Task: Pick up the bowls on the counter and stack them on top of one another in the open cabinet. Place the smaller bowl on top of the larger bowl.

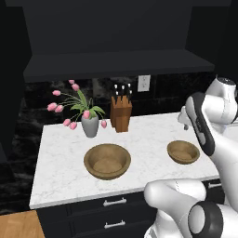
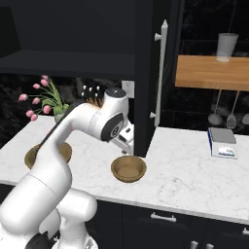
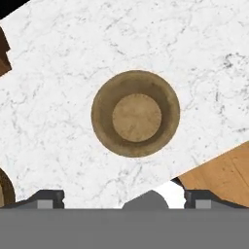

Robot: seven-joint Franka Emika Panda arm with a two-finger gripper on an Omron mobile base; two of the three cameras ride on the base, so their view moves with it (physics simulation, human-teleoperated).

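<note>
Now | pincer (image 3: pixel 124 198) released, pointing straight down | above smaller bowl (image 3: pixel 135 113)

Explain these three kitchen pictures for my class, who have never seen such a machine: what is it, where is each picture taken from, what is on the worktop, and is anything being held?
The white jointed machine is a robot arm on a driving base, in a computer-drawn kitchen. Two pictures come from cameras on the base, behind the arm to its left and right. The third comes from a camera on its hand, looking straight down.

On the white marble counter sit a larger bowl and a smaller bowl, both wooden, plus a vase of pink flowers and a knife block. Above is a dark open cabinet with a bare shelf.

The claw is open and holds nothing. In the hand view the smaller bowl sits directly below it, so that bowl looks likely to be picked up first.
</note>
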